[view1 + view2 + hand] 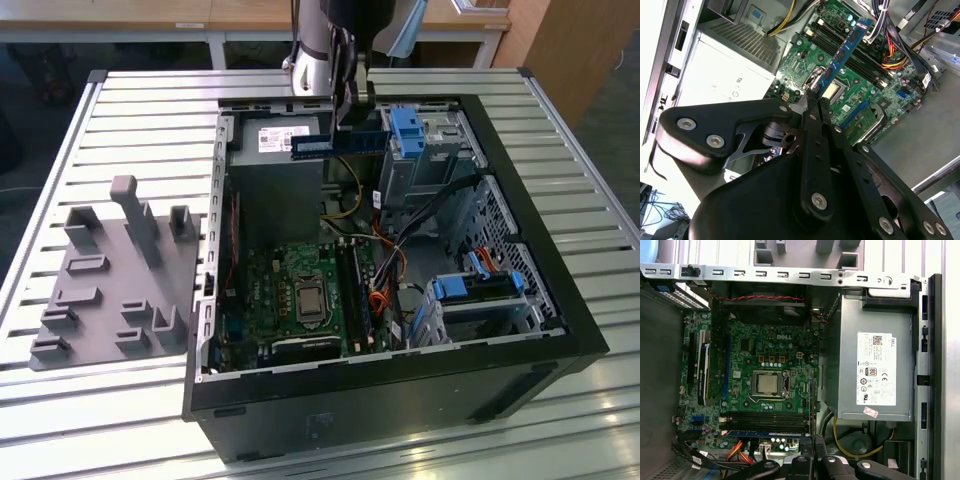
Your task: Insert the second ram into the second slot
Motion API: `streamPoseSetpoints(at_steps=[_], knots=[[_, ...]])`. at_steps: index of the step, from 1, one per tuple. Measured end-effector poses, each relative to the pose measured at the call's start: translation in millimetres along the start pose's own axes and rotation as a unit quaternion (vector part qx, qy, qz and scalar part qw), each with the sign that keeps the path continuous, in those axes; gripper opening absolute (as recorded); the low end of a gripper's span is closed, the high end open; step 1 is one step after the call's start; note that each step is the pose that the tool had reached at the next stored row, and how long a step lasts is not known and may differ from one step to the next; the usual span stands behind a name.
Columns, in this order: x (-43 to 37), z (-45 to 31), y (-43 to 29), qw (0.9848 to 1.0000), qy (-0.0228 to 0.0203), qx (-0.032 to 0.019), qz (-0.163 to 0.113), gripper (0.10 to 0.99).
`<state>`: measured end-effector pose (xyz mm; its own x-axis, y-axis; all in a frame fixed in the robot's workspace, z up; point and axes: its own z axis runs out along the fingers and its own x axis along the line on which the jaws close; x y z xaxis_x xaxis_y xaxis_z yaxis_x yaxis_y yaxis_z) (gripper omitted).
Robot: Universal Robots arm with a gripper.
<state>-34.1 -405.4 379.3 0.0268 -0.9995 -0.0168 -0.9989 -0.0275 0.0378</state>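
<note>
Holding second ram (pixel 338 143): gripper (pixel 352 115) fingers pinched shut on blue strip, strip roughly level. Ram hangs above open computer case (pixel 560 300), beside power supply (pixel 275 150) and beside blue drive cage (pixel 408 130), well above motherboard (pixel 290 290). Second wrist view: ram (pixel 846 46) juts out from closed fingertips (pixel 815 102) with board beneath. Memory slots (pixel 765 419) lie beside processor socket (pixel 767 384); ram not seated. Grey fixture plate (pixel 100 290) on slatted table (pixel 150 110), exterior view's left.

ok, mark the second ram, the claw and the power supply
second ram (pixel 846 49), second wrist view, middle of the blue strip.
claw (pixel 815 99), second wrist view, between its fingertips.
power supply (pixel 875 367), first wrist view, labelled face.
</note>
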Motion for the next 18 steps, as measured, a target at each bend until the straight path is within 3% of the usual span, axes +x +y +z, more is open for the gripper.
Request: streamPoseSetpoints(at_steps=[18], knots=[[3.6, 0.1, 0.1, 1.0000, 0.0000, 0.0000, 0.000, 0.133]])
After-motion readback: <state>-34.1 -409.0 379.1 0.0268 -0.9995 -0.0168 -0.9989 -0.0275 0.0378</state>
